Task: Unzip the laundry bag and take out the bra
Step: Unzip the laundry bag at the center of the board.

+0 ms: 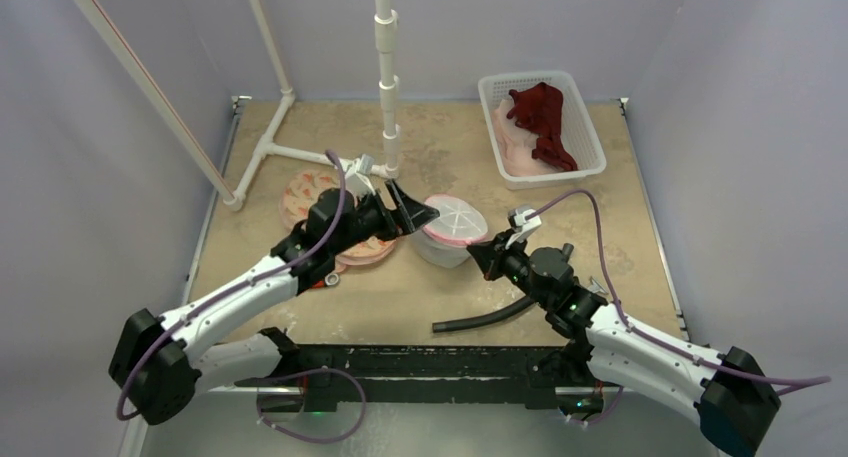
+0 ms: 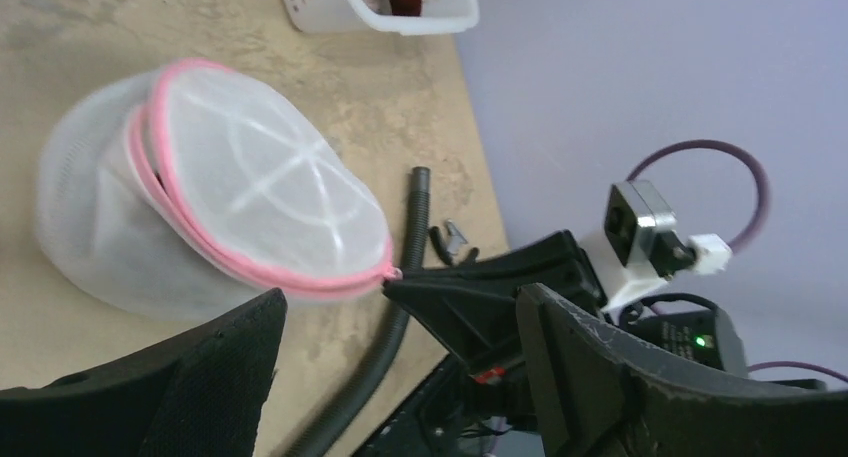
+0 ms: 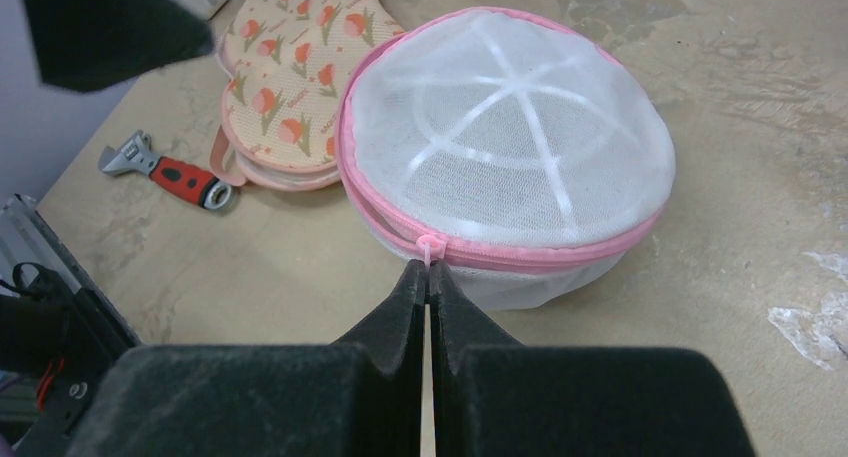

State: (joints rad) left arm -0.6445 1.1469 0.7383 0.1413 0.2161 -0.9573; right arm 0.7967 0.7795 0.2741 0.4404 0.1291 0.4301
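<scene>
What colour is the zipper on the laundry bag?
Pink zipper on white mesh laundry bag; clearest in right wrist view.

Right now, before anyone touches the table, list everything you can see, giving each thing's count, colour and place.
laundry bag: one, white mesh with pink zip, table centre
zipper pull: one, pink, bag's near side
pouch: one, cream with red floral print, left of the bag
wrench: one, red handle, beside the pouch
basket: one, white, far right corner
red garment: one, dark red, in the basket
pink garment: one, pale pink, in the basket
hose: one, black, near edge
pipe frame: one, white, far side
table: one, tan
left end effector: open, beside the bag
right end effector: shut on the zipper pull
</scene>
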